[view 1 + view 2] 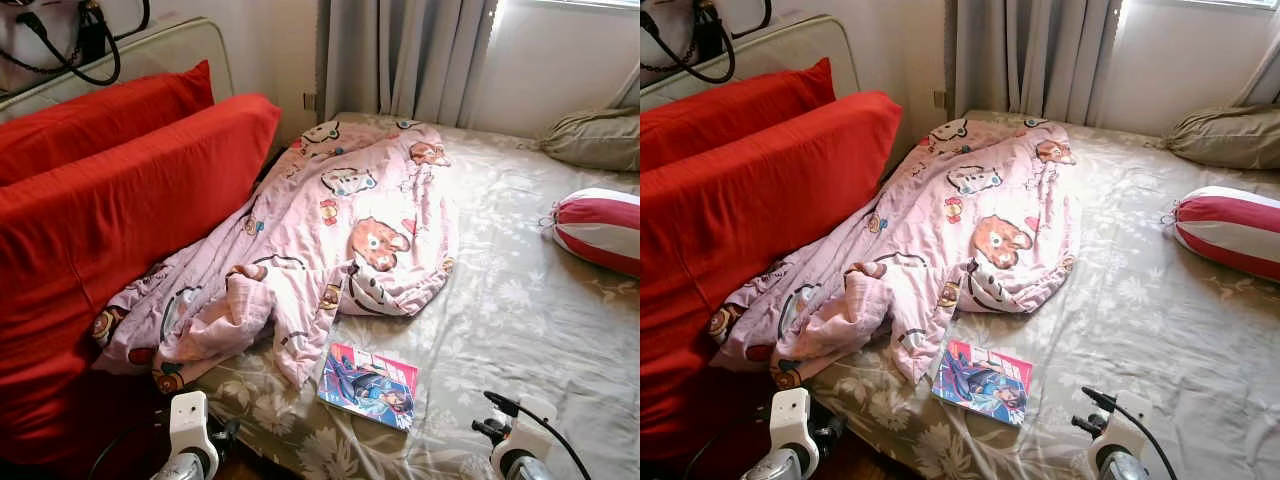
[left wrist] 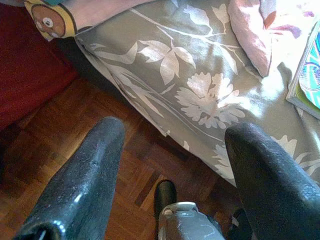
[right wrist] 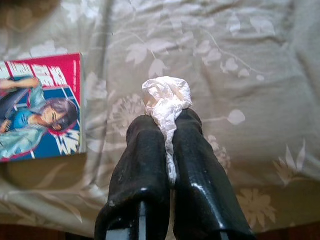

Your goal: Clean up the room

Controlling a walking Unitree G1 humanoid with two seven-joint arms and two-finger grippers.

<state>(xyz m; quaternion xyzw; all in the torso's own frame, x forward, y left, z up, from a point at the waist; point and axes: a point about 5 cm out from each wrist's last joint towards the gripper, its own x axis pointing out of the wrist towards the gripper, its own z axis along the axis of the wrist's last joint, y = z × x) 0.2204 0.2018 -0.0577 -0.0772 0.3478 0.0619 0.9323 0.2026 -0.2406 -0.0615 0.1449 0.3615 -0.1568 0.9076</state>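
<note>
Left pincer [image 2: 172,150] spread wide over wood floor [image 2: 100,150] at bed [image 1: 520,300] edge, lower left. Pink quilt [image 1: 340,210] centre frame, comic book [image 1: 368,385] lower centre on sheet. Right pincer [image 3: 167,125] clamped on crumpled white tissue [image 3: 167,97], lower right, beside book.

Bed [image 1: 520,300] is covered by a grey-green floral sheet and set against a mattress stood on its side on the left, with pale walls [image 1: 270,45] behind. Grey curtains [image 1: 405,55] are hung at the far corner, and strong daylight is let in from a window [image 1: 590,5] at upper right. Dark wood parquet floor [image 2: 75,115] is seen beside the bed edge.
</note>
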